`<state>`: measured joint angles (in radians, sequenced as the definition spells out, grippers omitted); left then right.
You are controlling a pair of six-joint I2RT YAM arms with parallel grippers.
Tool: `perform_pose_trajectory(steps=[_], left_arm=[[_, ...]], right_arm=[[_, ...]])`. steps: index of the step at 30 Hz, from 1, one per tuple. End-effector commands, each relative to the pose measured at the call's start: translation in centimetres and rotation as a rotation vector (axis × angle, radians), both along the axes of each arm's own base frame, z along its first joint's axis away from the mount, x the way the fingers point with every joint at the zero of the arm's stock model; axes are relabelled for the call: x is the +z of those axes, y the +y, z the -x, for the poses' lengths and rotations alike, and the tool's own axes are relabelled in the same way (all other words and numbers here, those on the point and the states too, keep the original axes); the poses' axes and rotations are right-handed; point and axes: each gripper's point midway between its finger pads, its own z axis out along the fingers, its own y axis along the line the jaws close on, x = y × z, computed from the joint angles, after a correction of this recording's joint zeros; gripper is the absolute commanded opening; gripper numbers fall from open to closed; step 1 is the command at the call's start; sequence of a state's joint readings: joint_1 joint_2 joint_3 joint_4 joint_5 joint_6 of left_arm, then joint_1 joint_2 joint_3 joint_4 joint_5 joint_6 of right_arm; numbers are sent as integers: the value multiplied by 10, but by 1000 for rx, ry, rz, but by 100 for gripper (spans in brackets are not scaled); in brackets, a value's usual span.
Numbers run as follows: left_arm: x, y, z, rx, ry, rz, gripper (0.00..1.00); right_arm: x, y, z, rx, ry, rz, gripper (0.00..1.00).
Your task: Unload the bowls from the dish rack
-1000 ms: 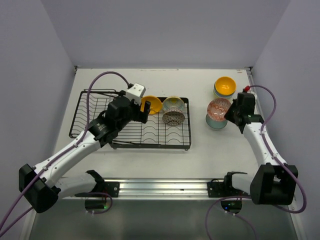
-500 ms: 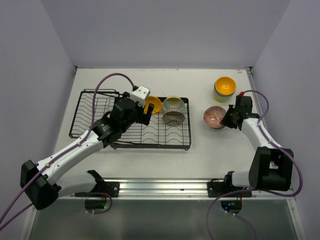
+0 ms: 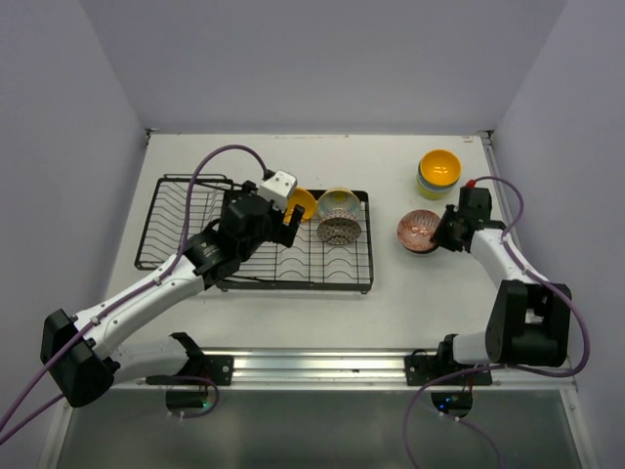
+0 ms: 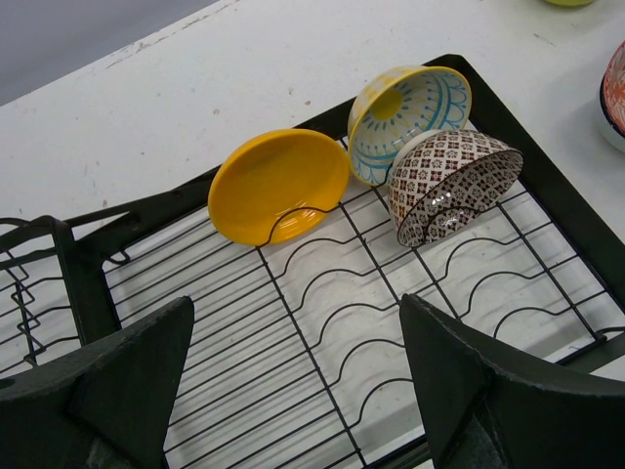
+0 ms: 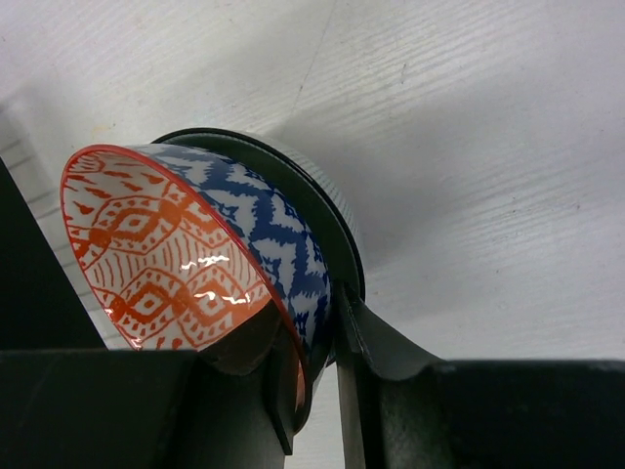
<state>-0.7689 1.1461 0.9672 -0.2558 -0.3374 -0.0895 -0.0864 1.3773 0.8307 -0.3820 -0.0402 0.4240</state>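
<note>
Right wrist: red-patterned bowl (image 5: 166, 244), tilted against a dark-rimmed bowl (image 5: 322, 195), rim pinched in the nearly closed right gripper (image 5: 317, 342), on the table (image 5: 469, 147) right of the dish rack (image 3: 322, 269). Propped in the rack's far right corner: orange-yellow bowl (image 4: 278, 186), light blue patterned bowl (image 4: 410, 117), brown patterned bowl (image 4: 449, 186). Above them, left gripper (image 4: 293, 322) spread wide, holding nothing.

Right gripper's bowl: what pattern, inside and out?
The bowl has orange-red diamonds on white inside, blue zigzags on white outside. Clearest in the right wrist view.
</note>
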Motion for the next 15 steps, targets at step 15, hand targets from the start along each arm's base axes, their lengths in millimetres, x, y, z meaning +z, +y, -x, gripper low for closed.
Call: perform_pose_trajectory(steps=[15], left_arm=[[0,-1,-1,-1,-16,-20,91]], right_arm=[[30,-10,-14,-5,-89,55,48]])
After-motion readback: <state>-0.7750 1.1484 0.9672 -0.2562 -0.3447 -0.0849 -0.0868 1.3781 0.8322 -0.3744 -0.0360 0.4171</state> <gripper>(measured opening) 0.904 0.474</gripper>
